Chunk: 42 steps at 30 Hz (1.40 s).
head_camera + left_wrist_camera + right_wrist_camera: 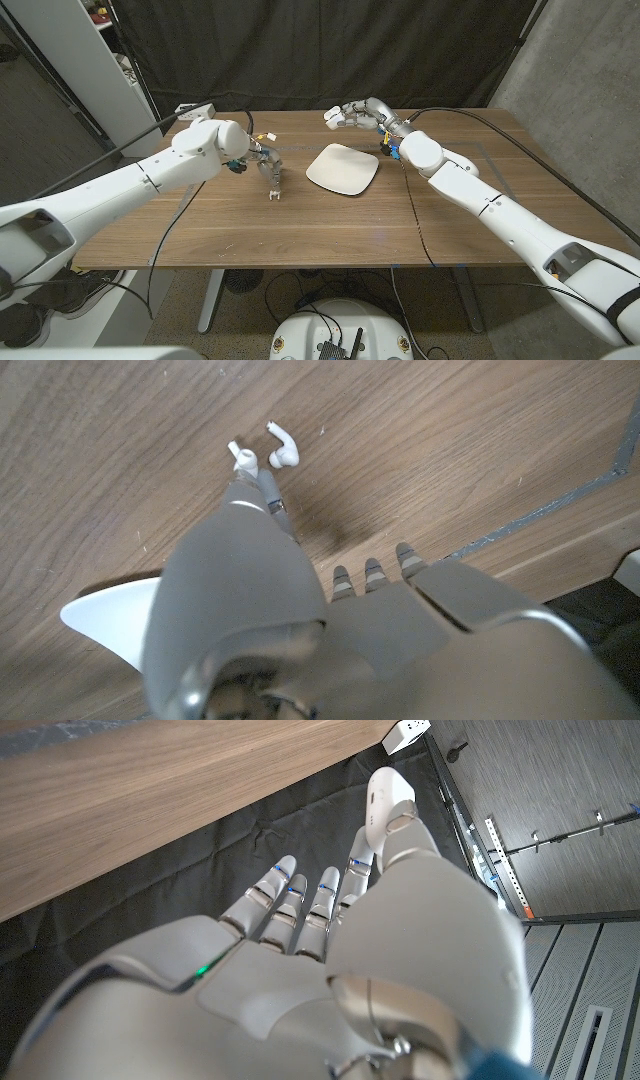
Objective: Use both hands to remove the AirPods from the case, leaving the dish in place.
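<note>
Wooden surface point(300, 225) carries one white AirPod point(283, 448) near the white square dish point(342, 168), by the left hand's point(268, 168) pinched fingers holding the other, so removal looks done, while the right hand point(358, 114) grips the white case point(384, 802).

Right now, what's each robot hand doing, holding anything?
Left hand: holds an AirPod between thumb and fingertip, just over the table.
Right hand: holding the white case.

Table point(300, 225): brown wood, matt, visible grain. Dish point(342, 168): white, smooth, faintly glossy. Earbuds point(283, 450): glossy white plastic. Case point(384, 798): smooth white plastic. Left hand point(260, 585) and right hand point(330, 950): matt grey plastic shells. Backdrop point(330, 50): black cloth, creased.
</note>
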Tool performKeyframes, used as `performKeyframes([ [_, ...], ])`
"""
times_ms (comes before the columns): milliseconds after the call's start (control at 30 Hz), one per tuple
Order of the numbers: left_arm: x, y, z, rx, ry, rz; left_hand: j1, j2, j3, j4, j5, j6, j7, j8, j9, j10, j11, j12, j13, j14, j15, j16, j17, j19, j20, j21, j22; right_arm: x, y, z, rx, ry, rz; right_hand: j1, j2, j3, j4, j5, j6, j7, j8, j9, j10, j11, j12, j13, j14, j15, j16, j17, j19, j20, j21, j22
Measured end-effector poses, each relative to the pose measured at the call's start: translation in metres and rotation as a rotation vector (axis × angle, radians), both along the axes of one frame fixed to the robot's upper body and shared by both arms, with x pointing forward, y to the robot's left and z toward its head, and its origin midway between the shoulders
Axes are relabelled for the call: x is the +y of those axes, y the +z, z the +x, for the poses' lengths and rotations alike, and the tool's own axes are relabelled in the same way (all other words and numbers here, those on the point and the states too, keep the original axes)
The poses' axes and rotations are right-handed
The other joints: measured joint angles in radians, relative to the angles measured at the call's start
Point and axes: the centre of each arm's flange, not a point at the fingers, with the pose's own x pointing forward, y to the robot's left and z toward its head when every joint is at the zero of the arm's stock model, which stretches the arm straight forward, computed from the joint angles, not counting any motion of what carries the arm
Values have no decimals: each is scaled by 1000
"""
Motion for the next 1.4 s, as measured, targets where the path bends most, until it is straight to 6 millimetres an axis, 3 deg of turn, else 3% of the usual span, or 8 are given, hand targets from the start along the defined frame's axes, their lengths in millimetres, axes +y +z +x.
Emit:
performKeyframes([
  [133, 2, -12, -2, 16, -2, -5, -1, -1, 0, 0, 0, 0, 0, 0, -5, 14, -3, 8, 0, 3, -3, 0, 0, 14, 1, 5, 2, 3, 1, 3, 2, 5, -5, 0, 0, 0, 0, 0, 0, 0, 0, 0, 0, 0, 0, 0, 0, 0, 0, 0, -4, -4, 0, 0],
  [167, 5, 5, 1, -145, 15, 16, -6, -7, 0, 0, -1, 13, -13, -1, -9, 14, -3, 8, 0, 3, -3, 0, 0, 18, -3, 5, 2, 4, 1, 4, 3, 6, -6, 0, 0, 0, 0, 0, 0, 0, 0, 0, 0, 0, 0, 0, 0, 0, 0, 0, -4, -4, 0, 0],
  [367, 6, -2, -1, -184, 18, 16, -8, -8, -3, 3, -3, 3, -27, -13, -15, 25, -4, 8, 0, 2, -12, 3, 2, 37, -1, 13, -1, 6, 1, 6, 6, 11, -14, 0, 0, 0, 0, 4, 0, 0, 0, 0, -4, -4, 0, 5, 0, 0, 0, 0, -4, -4, 0, 0],
  [567, 9, -5, -1, -205, 24, 14, -12, -12, -7, 7, -4, -43, -109, -50, -39, 35, -4, 8, 0, -2, -16, 3, 3, 66, 2, 13, -1, 7, 1, 7, 7, 14, -17, 0, 0, 0, 0, 4, -2, -2, 0, -1, -4, -4, 0, 5, 0, 0, 0, 0, -4, -4, 0, 0],
  [667, 11, -6, -2, -212, 28, 8, -15, -16, -7, 7, -2, -122, -123, -64, -59, 41, 2, 8, 0, 2, -23, -1, 3, 80, 3, 13, -1, 8, 1, 8, 7, 14, -21, 0, 0, 0, 0, 4, -2, -2, -1, -1, -4, -4, 0, 5, 0, 0, 0, 0, -7, -7, 0, 0],
  [800, 14, -5, -2, -244, 29, -12, -21, -21, -11, 11, 9, -221, -127, -66, -83, 52, 13, 8, 3, 2, -23, -1, 3, 93, 4, 13, -1, 10, 2, 9, 6, 14, -25, 4, 1, 0, 0, 4, -2, -2, -3, -1, -4, -4, 0, 5, 0, 0, 0, 0, -7, -7, 0, 0],
  [1067, 15, -5, -6, -282, 21, -82, -56, -55, -47, 27, 26, -314, -119, -66, -102, 63, 24, 8, 3, 14, -27, -1, 7, 107, 1, 13, -1, 11, 3, 9, 4, 15, -27, 6, 2, 0, 0, 4, -7, -7, -6, -1, -7, -7, 0, 5, 0, 0, -4, 0, -7, -7, 0, 0],
  [1400, 22, -3, -19, -362, -12, -237, -101, -75, -93, 48, 42, -286, -74, -42, -114, 121, 7, 32, 11, 80, -39, 8, 12, 154, -10, 13, 2, 11, 3, 9, 4, 26, -16, 6, 2, 0, 0, 4, -7, -7, -11, -1, -7, -7, 0, 5, 0, 0, -4, 0, -7, -7, 0, 0],
])
